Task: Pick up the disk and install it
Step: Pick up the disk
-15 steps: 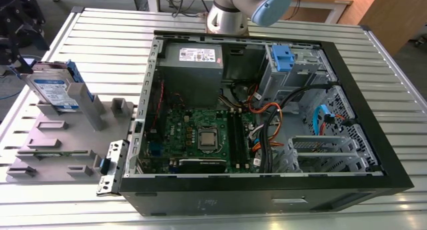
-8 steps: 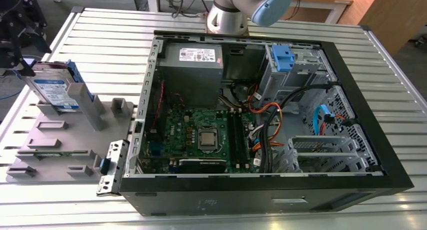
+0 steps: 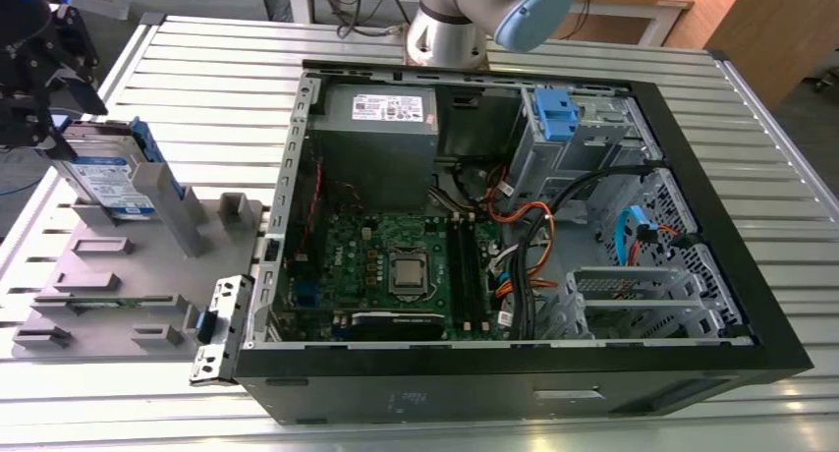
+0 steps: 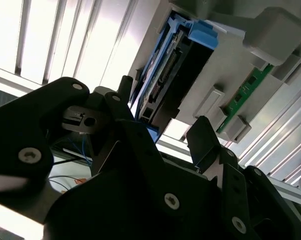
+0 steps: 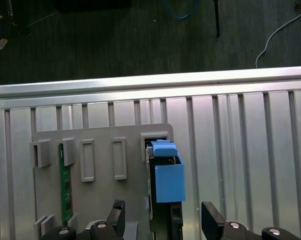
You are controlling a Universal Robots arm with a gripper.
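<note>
- In the first wrist view the jaws stood apart, one on each side of the disk (image 5: 166, 186), with a gap showing between each of them and it; nothing was clamped.
- In the second wrist view the jaws likewise flanked the disk (image 4: 163, 60), near its edge and short of closing on it.
- The disk stood upright on its edge in a slot of the grey holder (image 5: 101, 134), its blue bracket facing the arm; a green memory stick (image 5: 65, 186) sat in another slot of the same holder.
- In the exterior view the holder (image 3: 144, 275) lay on the slatted metal counter (image 3: 196, 59), just beside the open computer case (image 3: 776, 310) on that view's left, with the disk (image 3: 116, 182) at its far end.
- By my judgement the task was at its start: the disk was not yet gripped or lifted, and the whole carry to the case and the fitting remained.
</note>
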